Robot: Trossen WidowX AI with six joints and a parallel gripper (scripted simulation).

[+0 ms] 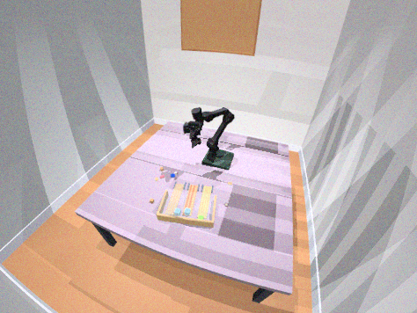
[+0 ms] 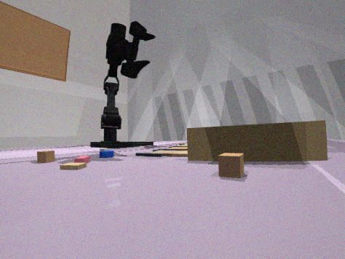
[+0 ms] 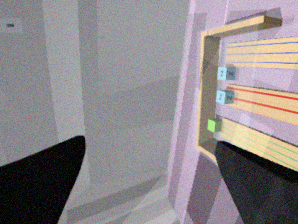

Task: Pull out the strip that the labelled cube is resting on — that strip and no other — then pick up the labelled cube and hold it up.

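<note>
My gripper is open and empty, high above the table behind the tray. The wooden tray has three strips running into it: blue-lined, red-lined and green-lined. One light-blue cube is near the blue-lined strip's end. Another light-blue cube is at the red-lined strip's end. Both show dark marks, too blurred to read. A green cube is at the green-lined strip's end. Exact contacts are unclear.
An orange-brown cube stands outside the tray. Another brown block, a pink block, a blue block and a flat tan piece lie farther back.
</note>
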